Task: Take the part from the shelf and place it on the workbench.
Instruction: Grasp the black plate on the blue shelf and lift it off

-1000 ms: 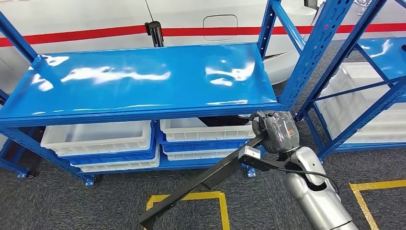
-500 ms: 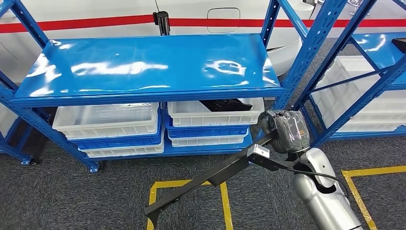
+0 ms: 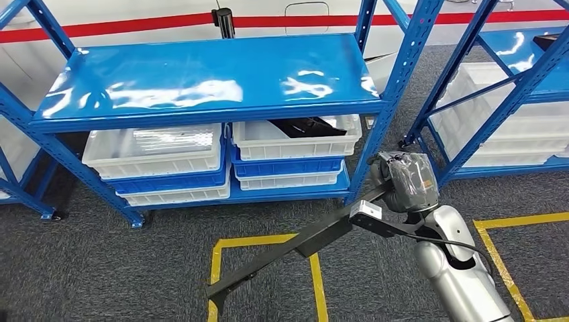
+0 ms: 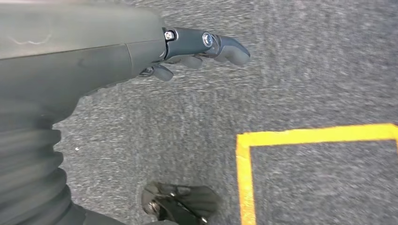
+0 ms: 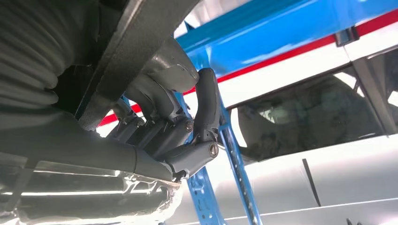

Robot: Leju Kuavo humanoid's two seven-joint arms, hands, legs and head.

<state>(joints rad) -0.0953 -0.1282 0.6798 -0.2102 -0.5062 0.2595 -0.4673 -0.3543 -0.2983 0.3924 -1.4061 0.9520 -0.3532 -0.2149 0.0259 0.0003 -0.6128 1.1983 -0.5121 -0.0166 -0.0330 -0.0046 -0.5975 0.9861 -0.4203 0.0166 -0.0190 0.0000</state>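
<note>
Long black part (image 3: 295,251), held by the right hand (image 3: 401,184) before the blue shelf (image 3: 201,74).
Gripped at one end; long axis slants down to the robot's left, free tip low over grey carpet (image 3: 100,268). Left hand (image 4: 197,47) holds nothing, fingers loosely extended.

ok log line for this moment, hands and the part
right hand: grips long black part, off the shelf over floor | left hand: holds nothing, above carpet | placing: not yet done

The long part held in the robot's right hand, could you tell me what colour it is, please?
Black, seen best in the head view: the long part gripped by the right hand.
</note>
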